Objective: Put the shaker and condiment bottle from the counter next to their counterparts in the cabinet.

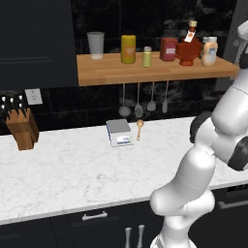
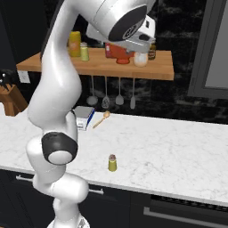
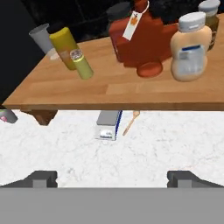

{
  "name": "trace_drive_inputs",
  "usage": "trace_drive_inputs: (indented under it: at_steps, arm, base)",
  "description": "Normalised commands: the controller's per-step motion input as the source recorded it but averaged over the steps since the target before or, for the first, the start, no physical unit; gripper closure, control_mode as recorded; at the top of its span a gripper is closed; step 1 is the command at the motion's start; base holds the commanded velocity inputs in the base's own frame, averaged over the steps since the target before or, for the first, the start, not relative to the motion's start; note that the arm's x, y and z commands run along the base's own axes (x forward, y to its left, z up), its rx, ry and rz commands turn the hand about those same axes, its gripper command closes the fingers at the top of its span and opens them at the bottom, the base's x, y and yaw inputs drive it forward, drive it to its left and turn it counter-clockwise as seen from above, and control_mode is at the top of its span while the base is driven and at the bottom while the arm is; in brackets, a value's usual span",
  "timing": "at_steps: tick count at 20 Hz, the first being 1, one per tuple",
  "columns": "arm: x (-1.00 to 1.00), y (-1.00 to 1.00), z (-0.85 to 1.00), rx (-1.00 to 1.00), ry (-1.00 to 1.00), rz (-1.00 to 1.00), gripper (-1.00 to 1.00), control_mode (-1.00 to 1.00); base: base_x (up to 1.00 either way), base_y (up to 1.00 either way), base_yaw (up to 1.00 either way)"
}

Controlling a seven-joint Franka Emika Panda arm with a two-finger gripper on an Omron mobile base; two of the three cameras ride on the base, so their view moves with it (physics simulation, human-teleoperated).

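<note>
The olive-yellow shaker (image 2: 112,163) stands upright on the marble counter near its front edge, well below my hand. The dark-red condiment bottle (image 1: 189,48) (image 3: 146,48) with its tan cap and white tag stands on the wooden cabinet shelf (image 1: 111,72) (image 3: 109,89), beside a boxy red jar (image 1: 168,49). A lime-green shaker (image 1: 147,57) (image 3: 82,64) stands further left on that shelf. My gripper (image 3: 113,178) is open with nothing between its fingertips (image 3: 43,177). It hangs in front of the shelf and above it, and the hand (image 2: 133,29) covers part of the bottle in the right base view.
Also on the shelf are a grey cup (image 1: 96,44), a yellow bottle (image 1: 128,48) and a pale jar (image 1: 209,51). Utensils (image 1: 145,101) hang below it. A knife block (image 1: 22,128), a small scale (image 1: 119,132) and a wooden spoon (image 1: 139,128) lie on the counter.
</note>
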Motion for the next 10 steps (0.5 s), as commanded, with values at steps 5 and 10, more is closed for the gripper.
trace_drive_inputs:
  at_steps: [5, 10]
  arm:
    - [-1.0, 0.0, -0.85, 0.0, -0.09, 0.22, -1.0, -1.0]
    - [-1.0, 0.0, -0.84, 0.0, -0.04, 0.26, -1.0, -1.0]
  base:
    - [0.0, 0.0, 0.0]
    - [0.0, 0.0, 0.0]
